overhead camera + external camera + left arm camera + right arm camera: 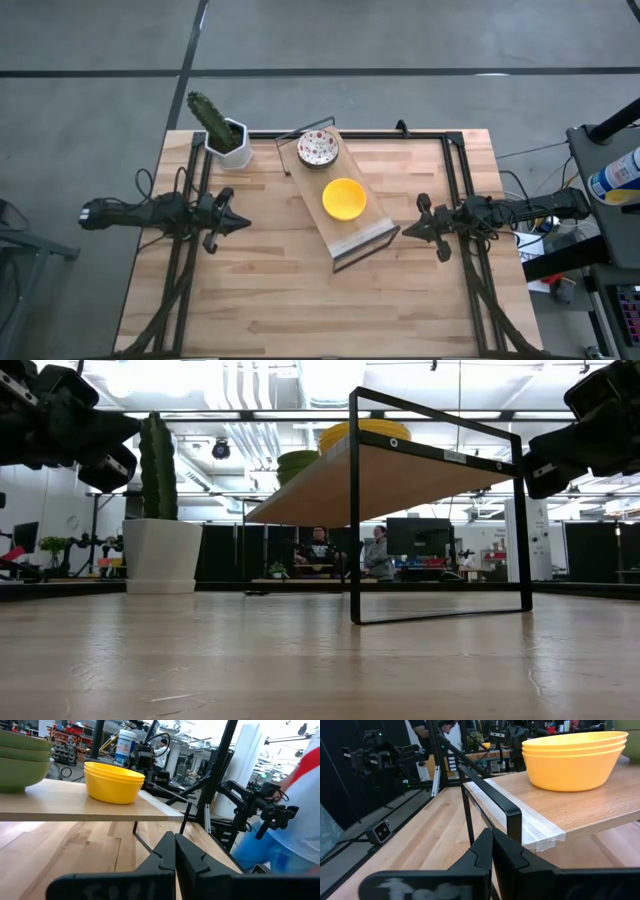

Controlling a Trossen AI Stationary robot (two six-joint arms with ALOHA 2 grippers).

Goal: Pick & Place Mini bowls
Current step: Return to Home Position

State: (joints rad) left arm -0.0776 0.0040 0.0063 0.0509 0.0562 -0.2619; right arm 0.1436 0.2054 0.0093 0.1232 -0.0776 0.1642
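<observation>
**Yellow bowls stacked on the shelf, both grippers shut and clear of them**

Wooden table (280, 300) seen from above. A small wooden shelf (358, 232) on a black frame stands near its middle, slanting from far left to near right. Yellow bowls (344, 198) sit nested in one stack on the middle of the shelf board. Speckled bowls (318, 148), white inside with red and dark flecks and green outside, form a second stack at the far end of the shelf, apart from the yellow stack. A cactus pot (231, 146) stands on the table at the far left, near that end of the shelf.

The left gripper (245, 224) hangs over the table to the left of the shelf. Its fingers are pressed together and hold nothing, and its tip points right towards the shelf. The yellow bowls lie to its right and slightly farther away, well apart from it.

The right gripper (404, 231) hangs just beside the shelf's near right end. Its fingers are likewise together and empty, and its tip points left. The yellow bowls lie to its left and a little farther away, apart from it, with the corner of the shelf frame between them.

From table height, both stacks sit up on the board, above the table surface.
</observation>
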